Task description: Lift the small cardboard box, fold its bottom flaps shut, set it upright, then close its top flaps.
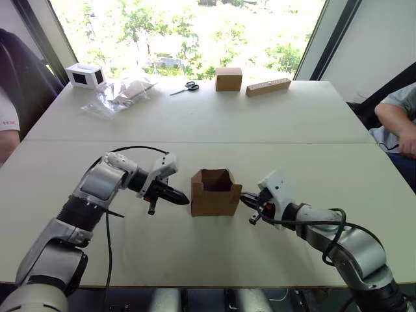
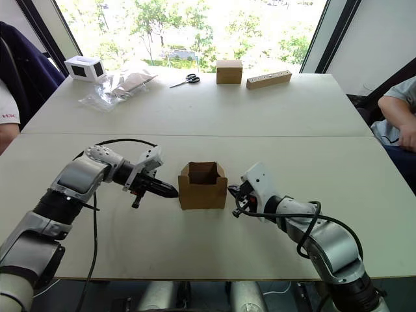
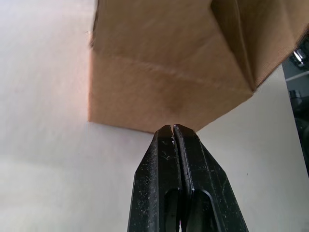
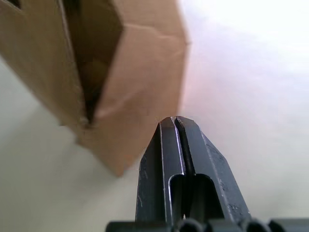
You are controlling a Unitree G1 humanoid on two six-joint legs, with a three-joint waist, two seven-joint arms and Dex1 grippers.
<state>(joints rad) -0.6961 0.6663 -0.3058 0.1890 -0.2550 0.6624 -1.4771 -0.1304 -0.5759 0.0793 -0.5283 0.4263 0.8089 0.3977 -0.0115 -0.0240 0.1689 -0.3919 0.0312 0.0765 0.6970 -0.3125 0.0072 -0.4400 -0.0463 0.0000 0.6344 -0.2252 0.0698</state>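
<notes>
On white table [image 1: 312, 123] by window [image 1: 195, 32]: small cardboard box [image 1: 213, 192] upright.

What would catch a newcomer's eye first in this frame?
The small cardboard box stands upright near the middle of the white table, its top open. The left gripper and the right gripper flank it, one at each side wall, both with fingers shut. Along the table's far edge lie scissors, a tidy closed brown box and a long wooden bar.
</notes>
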